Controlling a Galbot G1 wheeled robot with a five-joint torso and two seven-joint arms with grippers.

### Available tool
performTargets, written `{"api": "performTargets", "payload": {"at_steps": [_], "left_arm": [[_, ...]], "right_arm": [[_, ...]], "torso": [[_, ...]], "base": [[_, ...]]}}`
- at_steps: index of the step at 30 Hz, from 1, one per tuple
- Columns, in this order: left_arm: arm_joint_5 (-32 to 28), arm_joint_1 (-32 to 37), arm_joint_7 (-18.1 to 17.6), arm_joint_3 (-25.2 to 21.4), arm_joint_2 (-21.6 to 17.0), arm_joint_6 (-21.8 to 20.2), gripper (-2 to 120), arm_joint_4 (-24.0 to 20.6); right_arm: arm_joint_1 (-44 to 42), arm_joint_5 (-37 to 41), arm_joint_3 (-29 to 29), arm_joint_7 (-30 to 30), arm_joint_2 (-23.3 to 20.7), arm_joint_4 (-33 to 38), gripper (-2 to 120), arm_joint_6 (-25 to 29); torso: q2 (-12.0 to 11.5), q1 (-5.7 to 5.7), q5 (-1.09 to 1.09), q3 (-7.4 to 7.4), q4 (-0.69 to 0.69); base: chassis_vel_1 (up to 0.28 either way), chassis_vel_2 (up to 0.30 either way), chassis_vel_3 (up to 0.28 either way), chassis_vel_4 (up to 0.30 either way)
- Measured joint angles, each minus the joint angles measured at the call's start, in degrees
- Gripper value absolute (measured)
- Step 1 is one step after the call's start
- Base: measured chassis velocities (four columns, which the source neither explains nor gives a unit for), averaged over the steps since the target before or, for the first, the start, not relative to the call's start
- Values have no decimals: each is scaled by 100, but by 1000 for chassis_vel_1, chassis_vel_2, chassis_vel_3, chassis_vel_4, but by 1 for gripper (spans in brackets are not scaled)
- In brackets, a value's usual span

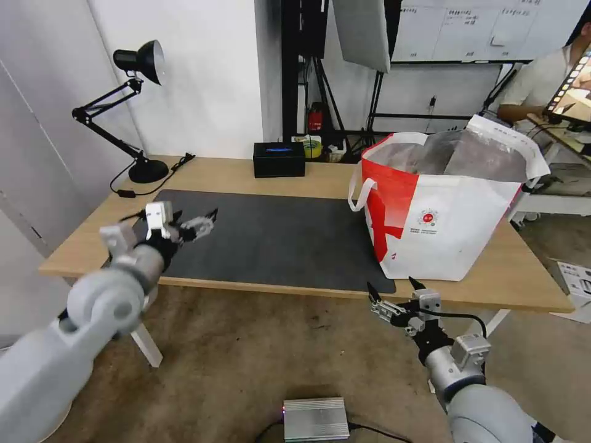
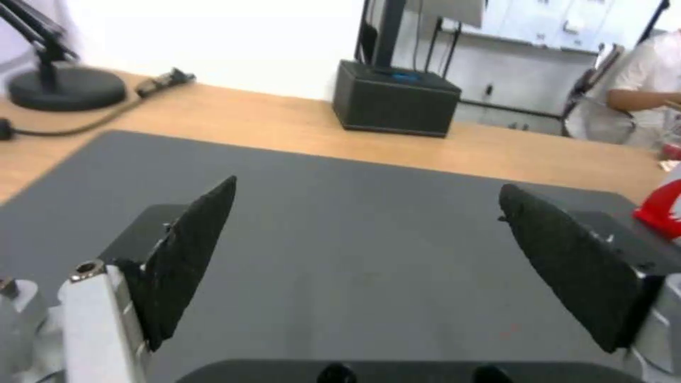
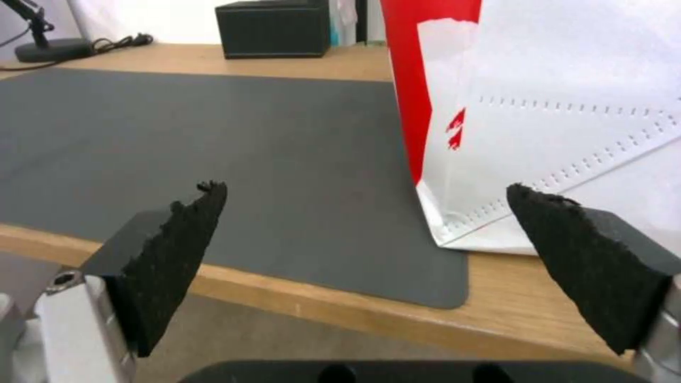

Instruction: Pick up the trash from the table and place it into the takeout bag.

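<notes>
Left gripper (image 1: pixel 196 223): fingers spread wide, nothing between them; it hovers over the left end of the dark grey mat (image 1: pixel 271 237), above the table (image 1: pixel 246 172).
Left gripper, wrist view (image 2: pixel 365 234): both black pads stand well apart, with bare mat ahead of them and beneath them.
Right gripper (image 1: pixel 394 295): fingers spread, nothing held; it sits just off the near edge of the table, slightly above the tabletop level.
Right gripper, wrist view (image 3: pixel 365 234): the mat's near corner lies ahead between the pads, with the bag wall ahead and toward one pad.
Takeout bag (image 1: pixel 443 209): stands upright on the right end of the table, mouth open upward, foil lining exposed, one white strap hanging on its left face. It lies directly ahead of the right gripper and near it; from the left gripper it is well apart, across the whole mat.
Nearer arm to bag: right.
Trash: no bowl, tray, tissue or small bag can be seen on the mat or on the bare wood around either gripper. What lies inside the bag cannot be told from this angle.
Black box (image 1: pixel 279 159): at the far edge of the table, ahead of the left gripper and beyond the mat.
Desk lamp (image 1: pixel 132 111): far left corner, well apart from both grippers.
Assessment: with both grippers unloaded and no loose item on the surface, the collection appears complete or nearly so.
</notes>
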State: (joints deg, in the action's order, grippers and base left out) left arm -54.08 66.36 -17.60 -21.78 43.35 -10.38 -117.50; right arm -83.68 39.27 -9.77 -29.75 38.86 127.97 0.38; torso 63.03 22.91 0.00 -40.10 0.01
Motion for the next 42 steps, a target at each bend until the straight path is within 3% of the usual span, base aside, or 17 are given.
{"api": "performTargets", "payload": {"at_steps": [5,12,42], "left_arm": [[633,454,61,-148,372,351,100,29],[956,868,170,-334,531,575,100,109],[1022,1121,214,-438,665,705,100,84]], "right_arm": [[0,0,0,0,0,0,100,0],[0,0,0,0,0,0,100,0],[0,0,0,0,0,0,100,0]], "torso": [[0,0,0,0,-1],[0,0,1,0,-2],[0,0,1,-1,-1]], "base": [[0,0,0,0],[0,0,0,0],[0,0,0,0]]}}
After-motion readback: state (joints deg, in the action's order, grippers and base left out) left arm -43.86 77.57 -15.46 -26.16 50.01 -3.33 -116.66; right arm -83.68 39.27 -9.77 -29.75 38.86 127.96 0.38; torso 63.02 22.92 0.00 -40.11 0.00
